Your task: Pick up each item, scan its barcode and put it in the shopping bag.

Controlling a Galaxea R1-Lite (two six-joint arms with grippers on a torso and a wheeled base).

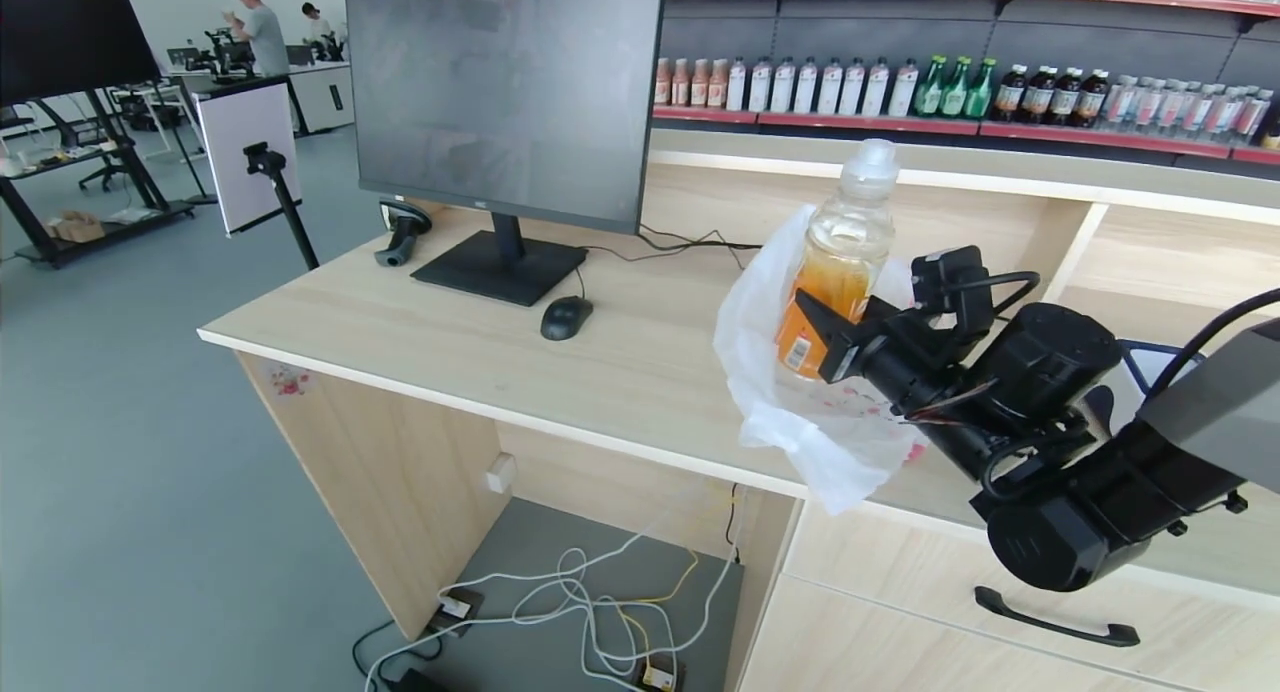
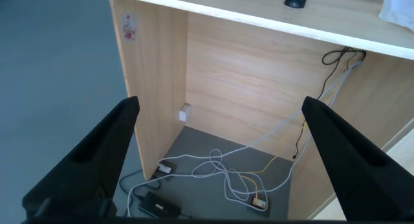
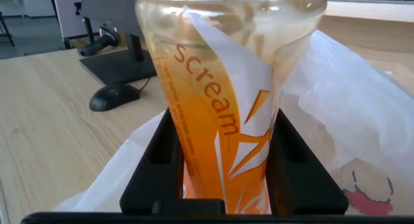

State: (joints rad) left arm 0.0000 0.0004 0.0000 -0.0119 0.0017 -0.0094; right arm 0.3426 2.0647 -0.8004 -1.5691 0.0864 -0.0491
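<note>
Nearby, monitor (image 1: 505,97), mouse (image 1: 566,317) and scanner (image 1: 402,232) near white bag (image 1: 757,372); right tool (image 1: 820,340) clamped on bottle (image 1: 847,237), left tool (image 2: 220,107) apart.

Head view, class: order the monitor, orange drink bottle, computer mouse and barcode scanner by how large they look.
Largest: monitor.
Next: orange drink bottle, though it sits nearest the camera.
Smallest: barcode scanner and computer mouse, too alike to rank.

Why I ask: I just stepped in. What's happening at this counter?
The right gripper is shut on an orange drink bottle, held upright at the white shopping bag on the wooden counter. The left gripper hangs open just above counter level, holding nothing. The handheld scanner rests beside the monitor.
</note>
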